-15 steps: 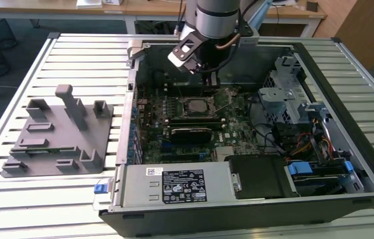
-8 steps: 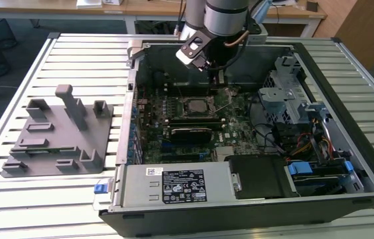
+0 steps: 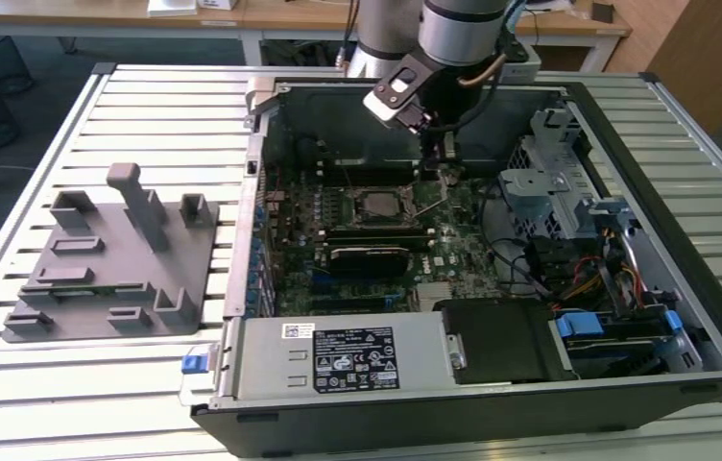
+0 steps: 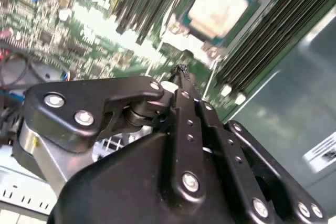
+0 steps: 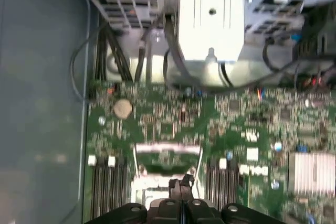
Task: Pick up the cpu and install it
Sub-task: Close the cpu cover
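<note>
The cpu (image 4: 218,4), a pale silver square, lies flat in the black-framed socket (image 3: 374,204) on the green motherboard inside the open computer case. My gripper (image 3: 436,173) reaches down into the case and hovers just above the board, beside the socket on the exterior view's right. In both wrist views the black fingertips (image 4: 181,72) are pressed together with nothing seen between them. The first wrist view has the gripper (image 5: 181,183) right at the socket's edge, and the socket's thin lever stands close by.
A grey plastic tray (image 3: 118,259) with upright posts sits on the slatted table at the exterior view's left. Case walls, a drive cage (image 3: 553,182) and cables hem in the board. A coin battery (image 5: 123,108) and a finned heat sink (image 5: 312,171) sit on the board.
</note>
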Controlling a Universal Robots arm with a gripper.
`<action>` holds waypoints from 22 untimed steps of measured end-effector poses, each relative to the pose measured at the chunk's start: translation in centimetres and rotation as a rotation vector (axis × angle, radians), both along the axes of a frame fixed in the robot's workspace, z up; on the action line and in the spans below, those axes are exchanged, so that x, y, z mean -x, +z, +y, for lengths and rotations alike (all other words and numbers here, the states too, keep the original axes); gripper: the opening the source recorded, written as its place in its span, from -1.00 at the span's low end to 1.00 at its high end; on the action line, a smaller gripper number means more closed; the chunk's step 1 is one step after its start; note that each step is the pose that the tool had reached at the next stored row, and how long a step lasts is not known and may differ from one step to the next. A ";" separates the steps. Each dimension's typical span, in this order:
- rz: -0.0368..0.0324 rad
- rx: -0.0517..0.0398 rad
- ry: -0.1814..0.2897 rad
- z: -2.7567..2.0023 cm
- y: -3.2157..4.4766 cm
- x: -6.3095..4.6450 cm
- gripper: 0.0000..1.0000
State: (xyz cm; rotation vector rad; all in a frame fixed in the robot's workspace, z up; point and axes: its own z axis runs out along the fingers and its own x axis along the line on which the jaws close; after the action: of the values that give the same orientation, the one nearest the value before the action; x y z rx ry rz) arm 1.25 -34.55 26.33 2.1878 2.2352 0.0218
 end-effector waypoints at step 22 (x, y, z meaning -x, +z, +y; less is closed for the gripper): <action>0.0128 -0.0003 0.017 0.95 -1.63 -4.8 -0.78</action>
State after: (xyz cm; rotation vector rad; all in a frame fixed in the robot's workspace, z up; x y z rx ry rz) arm 6.08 -33.60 24.71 2.1751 2.2608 0.0083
